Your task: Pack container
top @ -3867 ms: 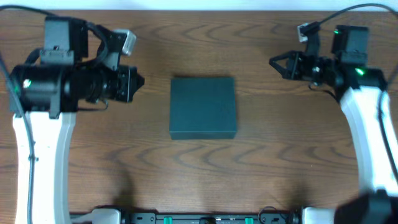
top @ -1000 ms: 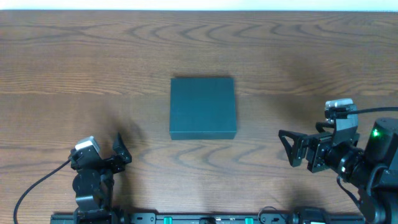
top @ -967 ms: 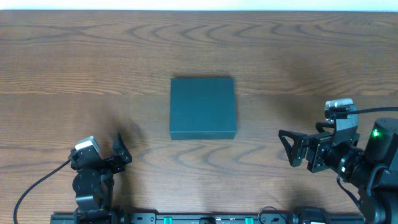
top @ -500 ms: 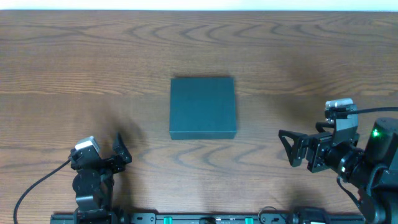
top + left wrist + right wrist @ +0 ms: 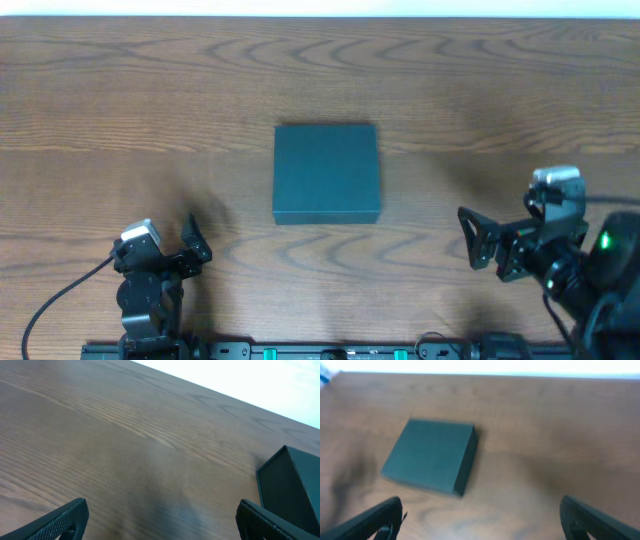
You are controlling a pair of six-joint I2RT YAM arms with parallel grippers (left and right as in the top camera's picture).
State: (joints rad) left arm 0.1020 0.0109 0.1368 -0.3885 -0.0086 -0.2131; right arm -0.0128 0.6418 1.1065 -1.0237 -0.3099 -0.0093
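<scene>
The container (image 5: 327, 172) is a dark teal square box, lid shut, lying flat at the table's middle. My left gripper (image 5: 165, 252) rests near the front left edge, open and empty, well short of the box. In the left wrist view the fingers (image 5: 70, 516) stand wide apart over bare wood, with the container's corner (image 5: 292, 490) at the right. Toward the front right sits my right gripper (image 5: 470, 240), also open and empty, pointing left. Its wrist view shows the container (image 5: 430, 455) ahead and to the left of the gripper (image 5: 482, 517).
The wooden table (image 5: 480, 80) runs to a pale back edge. A black rail (image 5: 330, 350) with the arm bases lies along the front edge. A cable (image 5: 60, 295) trails from the left arm.
Both arms have withdrawn from the far side of the table to the front edge. In the last half second the right arm shifted slightly right and down. The container has not moved.
</scene>
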